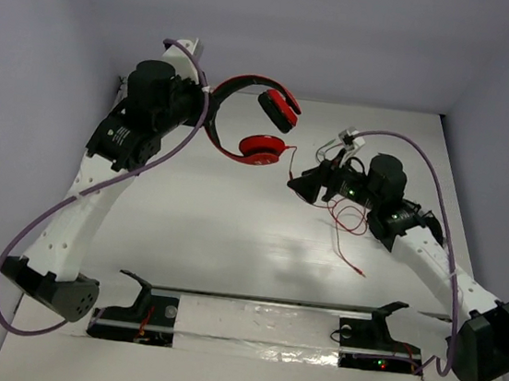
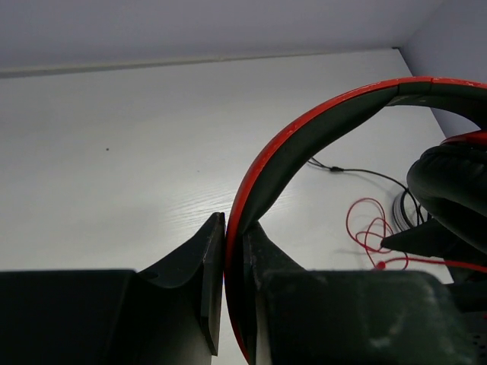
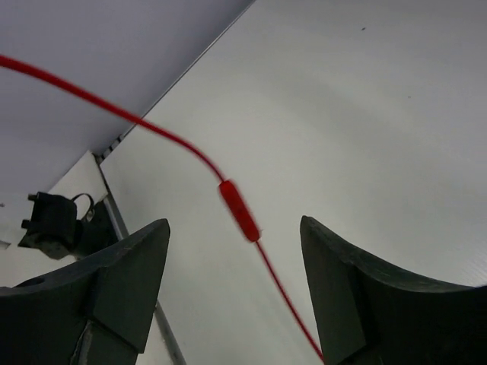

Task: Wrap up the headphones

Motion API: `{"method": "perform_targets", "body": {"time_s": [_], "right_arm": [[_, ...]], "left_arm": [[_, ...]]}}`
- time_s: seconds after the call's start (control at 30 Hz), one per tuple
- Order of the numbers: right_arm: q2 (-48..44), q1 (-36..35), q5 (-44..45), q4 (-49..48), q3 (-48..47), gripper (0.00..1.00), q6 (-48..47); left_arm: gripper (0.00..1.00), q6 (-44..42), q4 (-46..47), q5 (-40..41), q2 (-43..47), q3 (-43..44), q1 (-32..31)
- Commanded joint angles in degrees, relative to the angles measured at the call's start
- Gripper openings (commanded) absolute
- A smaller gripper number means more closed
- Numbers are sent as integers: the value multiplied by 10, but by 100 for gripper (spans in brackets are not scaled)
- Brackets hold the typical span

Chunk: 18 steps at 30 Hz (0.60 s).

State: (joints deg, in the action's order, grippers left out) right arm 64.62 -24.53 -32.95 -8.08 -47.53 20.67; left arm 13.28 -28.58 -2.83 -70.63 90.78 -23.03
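The red headphones (image 1: 250,116) hang above the far middle of the table, held by the headband (image 2: 304,129). My left gripper (image 1: 206,112) is shut on the headband, which sits pinched between its fingers in the left wrist view (image 2: 233,228). A black ear pad (image 2: 453,182) shows at the right. The thin red cable (image 1: 348,222) drops from the lower cup (image 1: 262,148) and loops on the table. My right gripper (image 1: 297,185) is open. In the right wrist view the cable's inline remote (image 3: 240,211) runs between its spread fingers (image 3: 234,224), not pinched.
A thin dark cable (image 2: 358,172) lies on the table beyond the headband. The red cable's plug end (image 1: 361,274) lies toward the front right. Two black brackets (image 1: 143,302) (image 1: 372,328) stand on a shiny strip at the near edge. White walls enclose the table.
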Motion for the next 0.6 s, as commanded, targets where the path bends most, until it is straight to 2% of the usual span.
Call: {"method": "perform_targets", "body": {"time_s": [0.0, 0.1, 0.13, 0.2, 0.27, 0.3, 0.33, 0.37, 0.43, 0.47, 0.57], "right_arm": [[13, -26, -12, -36, -6, 75, -18], [8, -26, -7, -70, 18, 58, 6], [-7, -26, -2, -90, 35, 43, 13], [-28, -26, 18, -105, 49, 35, 28], [-51, -26, 18, -100, 53, 17, 29], [-56, -26, 18, -91, 53, 23, 28], [-58, -26, 24, -82, 52, 34, 25], [-61, -26, 38, -72, 51, 57, 22], [-63, -26, 72, -63, 58, 76, 17], [-60, -26, 77, -63, 60, 80, 16], [-55, -26, 88, -50, 65, 81, 8]], "left_arm": [[0, 10, 20, -63, -16, 54, 2], [0, 6, 11, -60, -40, 86, 2], [0, 4, 9, -61, -49, 97, 2], [0, 4, 11, -62, -53, 101, 2], [0, 7, 18, -72, -55, 101, 7], [0, 9, 19, -75, -57, 102, 7], [0, 11, 23, -83, -57, 104, 7], [0, 13, 27, -89, -57, 106, 7], [0, 18, 29, -96, -58, 117, 12], [0, 18, 28, -97, -59, 122, 12], [0, 27, 28, -124, -69, 155, 31]]}}
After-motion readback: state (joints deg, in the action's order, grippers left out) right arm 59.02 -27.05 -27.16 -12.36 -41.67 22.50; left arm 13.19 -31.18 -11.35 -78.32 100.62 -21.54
